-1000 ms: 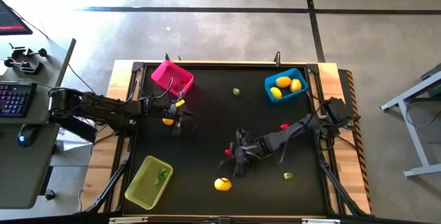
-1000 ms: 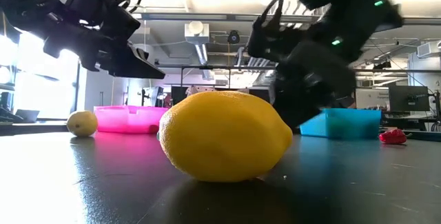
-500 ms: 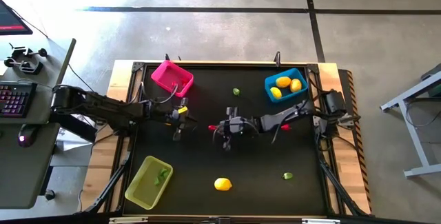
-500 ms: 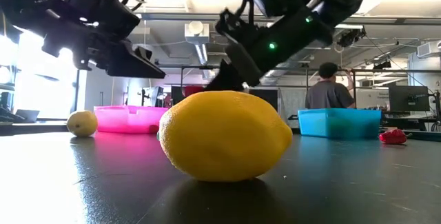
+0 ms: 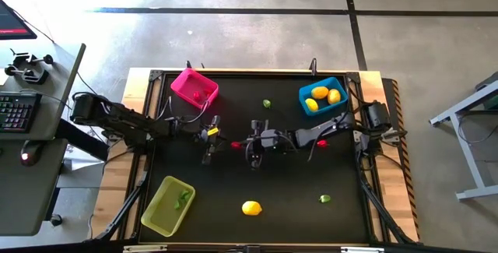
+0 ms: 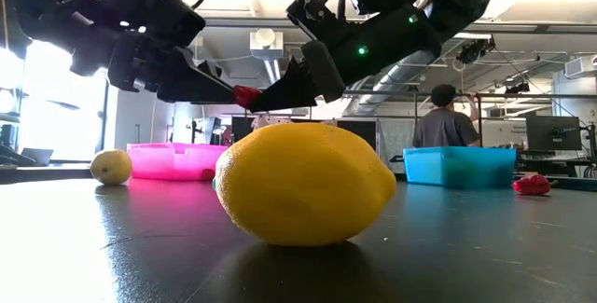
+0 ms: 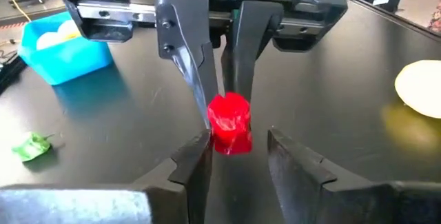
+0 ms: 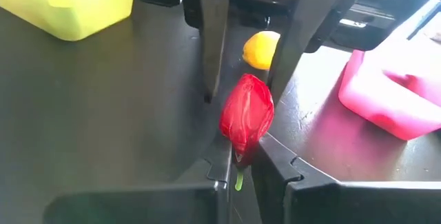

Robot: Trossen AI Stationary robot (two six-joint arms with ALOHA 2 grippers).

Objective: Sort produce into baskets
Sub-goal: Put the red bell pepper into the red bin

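A small red piece is held in the air over the table's middle, between my two grippers. My right gripper reaches in from the table's right and is shut on it. My left gripper reaches in from the left and is open. Its fingers stand on either side of the red piece; I cannot tell whether they touch it. The low view shows the red piece high above the table, between both grippers' fingertips. My right gripper pinches the red piece's stem end between its two fingers, at their free ends. The fingers come in about level from the table's right. The rest of the piece sticks out beyond the fingertips toward my left gripper, lifted clear of the table.
The pink basket at the far left holds a red piece. The blue basket at the far right holds lemons. The yellow-green basket stands near left. Loose: lemons, green pieces, a red piece.
My right gripper has lifted the red piece off the table and carried it up and toward the far left, to the table's middle. My left gripper has gone toward the table's right, and its open fingers now stand around the red piece.
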